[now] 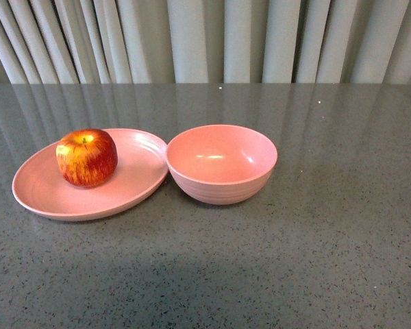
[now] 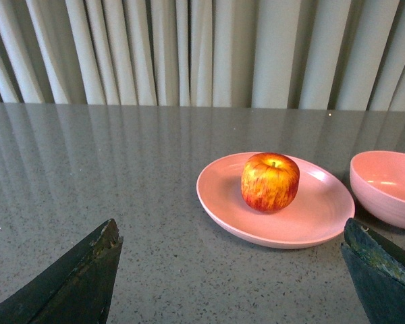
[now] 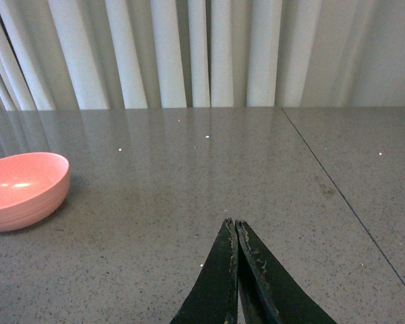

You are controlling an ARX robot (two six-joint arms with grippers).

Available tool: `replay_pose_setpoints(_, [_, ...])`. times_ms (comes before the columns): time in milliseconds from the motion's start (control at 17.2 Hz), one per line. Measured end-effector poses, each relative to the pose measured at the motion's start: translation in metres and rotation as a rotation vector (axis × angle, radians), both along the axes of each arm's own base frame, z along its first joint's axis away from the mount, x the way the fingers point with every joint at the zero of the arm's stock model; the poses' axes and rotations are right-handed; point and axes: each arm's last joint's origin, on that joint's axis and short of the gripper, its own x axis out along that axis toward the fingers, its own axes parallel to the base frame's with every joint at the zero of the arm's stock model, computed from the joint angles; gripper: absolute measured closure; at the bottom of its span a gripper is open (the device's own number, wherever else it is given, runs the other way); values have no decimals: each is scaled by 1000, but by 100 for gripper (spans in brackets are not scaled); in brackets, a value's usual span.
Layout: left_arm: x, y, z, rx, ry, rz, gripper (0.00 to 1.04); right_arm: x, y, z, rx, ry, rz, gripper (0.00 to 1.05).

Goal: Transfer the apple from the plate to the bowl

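Note:
The red apple (image 1: pixel 86 157) with yellow streaks sits on the left part of the shallow pink plate (image 1: pixel 48 195). The deep pink bowl (image 1: pixel 221 163) stands just right of the plate, touching its rim, and is empty. Neither arm shows in the front view. In the left wrist view my left gripper (image 2: pixel 233 233) is open and empty above the table, short of the plate (image 2: pixel 310 219), with the apple (image 2: pixel 270 181) ahead and the bowl (image 2: pixel 388 185) beyond. My right gripper (image 3: pixel 235 223) is shut and empty above bare table, apart from the bowl (image 3: pixel 20 190).
The grey speckled table (image 1: pixel 315 260) carries only the plate and bowl. Pale pleated curtains (image 1: pixel 205 41) hang behind its far edge. A thin seam (image 3: pixel 344 202) runs across the tabletop in the right wrist view.

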Motion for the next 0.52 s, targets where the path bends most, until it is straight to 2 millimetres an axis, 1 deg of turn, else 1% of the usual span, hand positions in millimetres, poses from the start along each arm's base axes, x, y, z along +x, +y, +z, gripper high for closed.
replay_pose_setpoints(175, [0, 0, 0, 0, 0, 2, 7, 0, 0, -9, -2, -3, 0, 103])
replay_pose_setpoints(524, [0, 0, 0, 0, 0, 0, 7, 0, 0, -9, -2, -6, 0, 103])
